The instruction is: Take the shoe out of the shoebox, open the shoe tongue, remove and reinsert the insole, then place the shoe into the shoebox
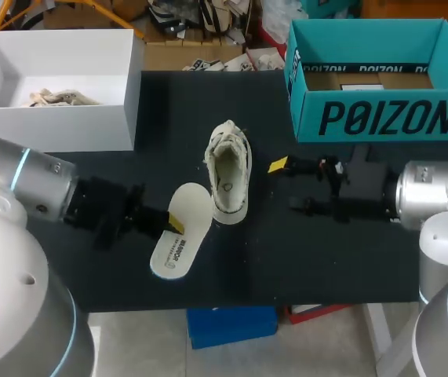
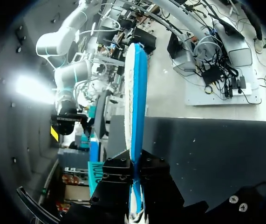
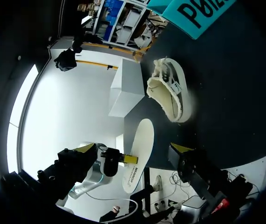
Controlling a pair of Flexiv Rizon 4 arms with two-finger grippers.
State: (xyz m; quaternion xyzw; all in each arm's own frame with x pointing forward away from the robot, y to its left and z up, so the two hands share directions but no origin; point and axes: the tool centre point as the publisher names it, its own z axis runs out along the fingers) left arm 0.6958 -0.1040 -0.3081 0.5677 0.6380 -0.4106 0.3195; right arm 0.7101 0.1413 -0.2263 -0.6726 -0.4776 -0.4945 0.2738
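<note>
At the lower left of the head view the left claw (image 1: 174, 223) is clenched on the long edge of the insole (image 1: 186, 237), about halfway along. In the left wrist view the insole (image 2: 135, 93) stands edge-on between that claw's fingers, with its blue underside showing. A mid-edge grip like this leaves both ends free, which likely suits feeding one end into the shoe. I cannot tell whether the insole touches the bench (image 1: 325, 259).

Right of centre the right claw (image 1: 289, 184) hangs released, its fingers spread and holding nothing. It is well above the bench, to the right of the shoe and clear of it, not placed to steady it or hold the opening wide.

At the middle of the frame stands the pale canvas shoe (image 1: 230, 169), on its sole on the bench. Its mouth faces up and its laced end points toward the top of the frame. The insole's upper end is just beside its heel. With the insole out, reinsertion appears to be the step in hand.

Farthest off are the open teal shoebox (image 1: 380, 118) at the upper right and a white box (image 1: 90, 118) at the upper left. Something pale lies in the white box, too small to name.
</note>
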